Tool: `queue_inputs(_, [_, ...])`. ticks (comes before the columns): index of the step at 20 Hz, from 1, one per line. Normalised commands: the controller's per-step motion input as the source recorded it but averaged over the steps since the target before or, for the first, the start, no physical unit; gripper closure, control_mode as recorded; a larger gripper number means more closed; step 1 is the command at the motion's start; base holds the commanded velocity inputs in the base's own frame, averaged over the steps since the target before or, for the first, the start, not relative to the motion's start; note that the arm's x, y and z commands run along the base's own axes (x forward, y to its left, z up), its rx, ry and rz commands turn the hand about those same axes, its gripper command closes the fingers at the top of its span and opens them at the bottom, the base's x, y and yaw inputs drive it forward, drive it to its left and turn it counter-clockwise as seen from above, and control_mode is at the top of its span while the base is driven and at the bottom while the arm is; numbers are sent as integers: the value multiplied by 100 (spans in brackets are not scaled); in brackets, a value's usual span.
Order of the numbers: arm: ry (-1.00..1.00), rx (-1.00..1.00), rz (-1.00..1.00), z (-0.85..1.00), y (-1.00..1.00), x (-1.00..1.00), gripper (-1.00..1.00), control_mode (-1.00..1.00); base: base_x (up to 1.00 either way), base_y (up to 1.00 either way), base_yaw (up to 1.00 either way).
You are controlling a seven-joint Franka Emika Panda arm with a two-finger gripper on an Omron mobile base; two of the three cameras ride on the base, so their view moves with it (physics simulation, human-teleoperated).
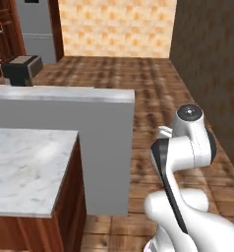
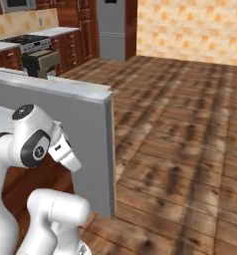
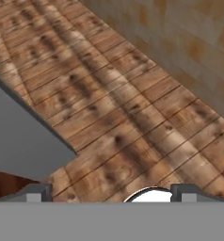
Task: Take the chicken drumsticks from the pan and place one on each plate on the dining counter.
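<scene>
Wood floor [image 3: 132, 117] spreads under the hand [image 3: 111, 193] – fingers parted, gripping nothing – beside the dining counter [image 1: 30, 167]

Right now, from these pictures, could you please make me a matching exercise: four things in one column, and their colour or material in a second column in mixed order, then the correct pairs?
Things:
1. dining counter top
2. floor
3. refrigerator
4. far wall

Descriptions:
A. brown wood planks
B. white-grey marble
C. orange-yellow mottled tiles
D. plain grey, tall, standing between reddish-brown cabinets

Pairs: 1-B, 2-A, 3-D, 4-C
</scene>
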Motion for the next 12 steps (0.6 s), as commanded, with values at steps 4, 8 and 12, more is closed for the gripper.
queue_inputs(4, [0, 0, 0, 0, 0, 0, -100, 100, 70, -100, 0])
queue_inputs(8, [0, 0, 0, 0, 0, 0, -100, 100, 63, -100, 0])
queue_inputs(12, [0, 0, 0, 0, 0, 0, -100, 100, 63, -100, 0])
